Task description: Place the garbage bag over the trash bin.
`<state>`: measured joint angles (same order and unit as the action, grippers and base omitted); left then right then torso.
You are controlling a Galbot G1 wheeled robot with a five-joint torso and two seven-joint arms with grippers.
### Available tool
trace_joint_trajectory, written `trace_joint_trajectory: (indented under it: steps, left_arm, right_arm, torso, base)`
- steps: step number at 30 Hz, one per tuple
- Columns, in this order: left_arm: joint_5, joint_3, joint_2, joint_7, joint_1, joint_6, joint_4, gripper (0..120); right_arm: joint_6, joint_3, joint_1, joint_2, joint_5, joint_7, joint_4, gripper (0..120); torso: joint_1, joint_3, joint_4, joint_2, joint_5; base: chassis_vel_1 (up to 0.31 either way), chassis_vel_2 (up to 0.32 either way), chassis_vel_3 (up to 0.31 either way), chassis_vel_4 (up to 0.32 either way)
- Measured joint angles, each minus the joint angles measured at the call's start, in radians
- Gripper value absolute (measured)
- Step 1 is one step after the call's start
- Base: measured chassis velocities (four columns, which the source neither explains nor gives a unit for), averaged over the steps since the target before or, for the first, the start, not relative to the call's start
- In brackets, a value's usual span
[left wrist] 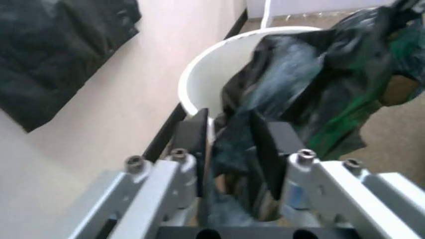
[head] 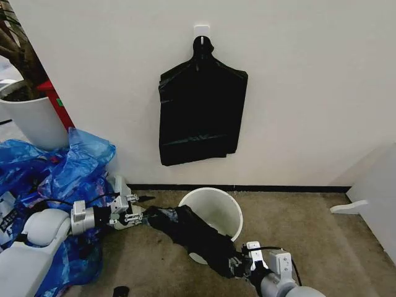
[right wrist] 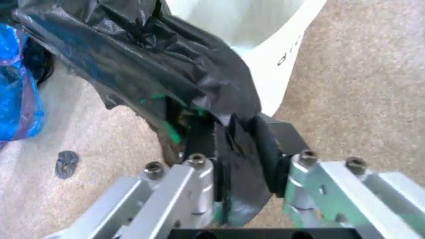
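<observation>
Bag (head: 195, 232) hangs stretched between my two grippers, a black wrinkled strip running across the near rim of the bin (head: 211, 215) and sagging over its front wall. I have the left gripper (head: 137, 216) closing on the bag's left end, just beside the bin's left edge; from the left wrist camera I see its fingers (left wrist: 263, 148) still apart around the film, with the bin's mouth right behind. My right gripper (head: 242, 262) grips the other end low at the bin's front right, its fingers (right wrist: 199, 144) closed over a fold of plastic. Bin stands on the carpet (head: 309, 235) near the wall (head: 309, 93). A black bundle (head: 199, 114) hangs on the wall above, and blue bags (head: 55, 173) lie to my left.
</observation>
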<state>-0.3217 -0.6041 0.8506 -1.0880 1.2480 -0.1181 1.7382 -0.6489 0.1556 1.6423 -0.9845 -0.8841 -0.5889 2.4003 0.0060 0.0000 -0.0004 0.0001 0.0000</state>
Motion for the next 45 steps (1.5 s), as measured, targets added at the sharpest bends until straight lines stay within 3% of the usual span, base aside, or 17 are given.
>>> trace_joint_trajectory:
  steps: [7,18,27,32,35,41,44,45]
  left_arm:
    - [-0.001,-0.041,0.031,-0.02,0.081,-0.019,0.045,0]
    - [-0.008,-0.054,0.071,-0.027,0.15,-0.015,0.132,0]
    - [-0.027,-0.066,0.077,0.0,0.177,-0.01,0.16,0]
    - [-0.083,-0.065,0.08,0.102,0.171,0.001,0.166,0]
    - [-0.148,-0.058,0.079,0.196,0.156,0.052,0.186,1]
    - [-0.237,-0.047,0.076,0.396,0.164,0.104,0.239,22]
    - [-0.278,-0.053,0.079,0.514,0.189,0.125,0.275,36]
    - [-0.278,-0.053,0.079,0.514,0.189,0.125,0.275,36]
  right_arm:
    - [0.028,0.01,-0.002,0.009,0.049,-0.014,0.012,10]
    - [0.057,0.042,-0.033,0.037,0.118,0.005,0.06,4]
    - [0.054,0.043,-0.079,0.033,0.114,0.007,0.021,6]
    - [0.049,0.032,-0.08,0.016,0.108,-0.026,-0.001,19]
    - [0.024,0.041,-0.075,0.021,0.091,-0.032,0.021,33]
    - [-0.018,0.055,-0.066,0.043,0.011,-0.075,0.086,52]
    - [-0.016,0.059,-0.049,0.056,0.003,-0.099,0.099,68]
    - [-0.016,0.059,-0.049,0.056,0.003,-0.099,0.099,68]
  torso:
    - [0.0,0.0,0.0003,0.0,0.0003]
    - [0.0,0.0,0.0,0.0,0.0001]
    - [0.0,0.0,0.0,0.0,0.0001]
    - [0.0,0.0,0.0002,0.0,0.0001]
    - [0.0,0.0,-0.0001,0.0,0.0002]
    - [0.0,0.0,0.0001,0.0,0.0]
    - [0.0,0.0,0.0,0.0,0.0001]
    - [0.0,0.0,0.0,0.0,0.0001]
  base:
    - [0.0,0.0,0.0,0.0]
    - [0.0,0.0,0.0,0.0]
    - [0.0,0.0,0.0,0.0]
    - [0.0,0.0,0.0,0.0]
    - [0.0,0.0,0.0,0.0]
    - [0.0,0.0,0.0,0.0]
    - [0.0,0.0,0.0,0.0]
    - [0.0,0.0,0.0,0.0]
